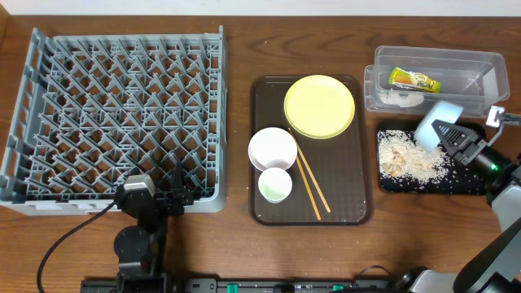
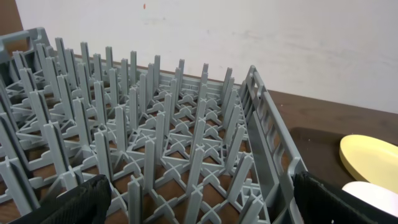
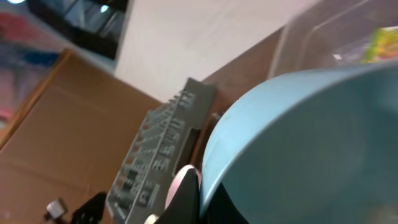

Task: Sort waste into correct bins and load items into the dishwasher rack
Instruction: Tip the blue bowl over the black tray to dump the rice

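My right gripper (image 1: 446,137) is shut on the rim of the light blue bowl (image 1: 437,123), tilted over the black tray (image 1: 472,184) that holds rice-like food scraps (image 1: 407,156). The bowl fills the lower right of the right wrist view (image 3: 311,143). The clear tub (image 1: 480,69) holds the yellow-green wrapper (image 1: 413,80) and white tissue (image 1: 400,99). The yellow plate (image 1: 319,106), white bowl (image 1: 272,148), small white cup (image 1: 275,185) and chopsticks (image 1: 309,183) lie on the brown tray (image 1: 354,195). My left gripper (image 1: 172,195) is open at the near edge of the grey-blue rack (image 1: 114,114), empty.
The left wrist view looks across the rack's pegs (image 2: 155,137) with the plate's edge (image 2: 370,158) at right. A black cable (image 1: 57,244) runs along the table's front left. Bare wood lies between rack and brown tray.
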`<state>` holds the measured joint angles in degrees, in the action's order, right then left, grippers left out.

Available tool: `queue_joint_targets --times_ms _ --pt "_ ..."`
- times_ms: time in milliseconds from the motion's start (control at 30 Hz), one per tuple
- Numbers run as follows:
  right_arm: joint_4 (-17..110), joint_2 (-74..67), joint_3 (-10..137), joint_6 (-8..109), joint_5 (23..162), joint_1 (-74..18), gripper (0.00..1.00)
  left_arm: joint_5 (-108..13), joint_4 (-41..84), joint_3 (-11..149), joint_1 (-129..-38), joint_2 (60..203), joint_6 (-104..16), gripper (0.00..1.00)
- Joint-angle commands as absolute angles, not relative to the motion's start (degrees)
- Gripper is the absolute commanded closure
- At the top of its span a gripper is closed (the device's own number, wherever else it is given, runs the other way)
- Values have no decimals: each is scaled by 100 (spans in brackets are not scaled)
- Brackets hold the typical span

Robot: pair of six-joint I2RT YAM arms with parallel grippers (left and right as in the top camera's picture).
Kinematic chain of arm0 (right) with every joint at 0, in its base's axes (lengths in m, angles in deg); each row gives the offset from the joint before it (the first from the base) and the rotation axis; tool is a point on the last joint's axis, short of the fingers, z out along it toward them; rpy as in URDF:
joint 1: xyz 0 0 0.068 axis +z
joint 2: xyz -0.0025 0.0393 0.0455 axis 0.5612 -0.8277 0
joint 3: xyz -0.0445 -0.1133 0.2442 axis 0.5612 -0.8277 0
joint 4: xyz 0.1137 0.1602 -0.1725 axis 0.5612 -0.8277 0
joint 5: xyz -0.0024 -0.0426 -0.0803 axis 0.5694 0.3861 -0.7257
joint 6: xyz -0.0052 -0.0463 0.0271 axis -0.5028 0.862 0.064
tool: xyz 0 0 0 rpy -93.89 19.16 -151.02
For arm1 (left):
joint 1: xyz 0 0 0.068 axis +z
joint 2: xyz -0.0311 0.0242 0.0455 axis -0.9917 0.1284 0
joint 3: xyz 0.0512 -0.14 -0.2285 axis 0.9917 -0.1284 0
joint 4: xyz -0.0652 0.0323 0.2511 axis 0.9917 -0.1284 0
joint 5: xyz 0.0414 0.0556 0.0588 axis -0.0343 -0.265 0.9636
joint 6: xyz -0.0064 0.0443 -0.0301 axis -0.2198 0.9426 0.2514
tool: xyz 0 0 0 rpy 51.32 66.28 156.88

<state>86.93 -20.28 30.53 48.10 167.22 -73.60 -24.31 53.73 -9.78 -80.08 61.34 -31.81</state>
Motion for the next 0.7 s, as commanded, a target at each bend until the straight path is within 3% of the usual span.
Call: queue_joint_targets --times_ms 0,100,667 --pt "8464 -1967 3070 4316 16478 -7312 99 -2512 5177 -1070 -8018 6130 -3188 5" --pt "8477 -1967 3070 4799 16834 -7297 99 -2512 5177 -1070 -8018 6130 -3188 5" --pt "7959 -1967 3070 4805 16228 -7270 99 -2512 5177 -1070 -8018 6130 -3188 5"
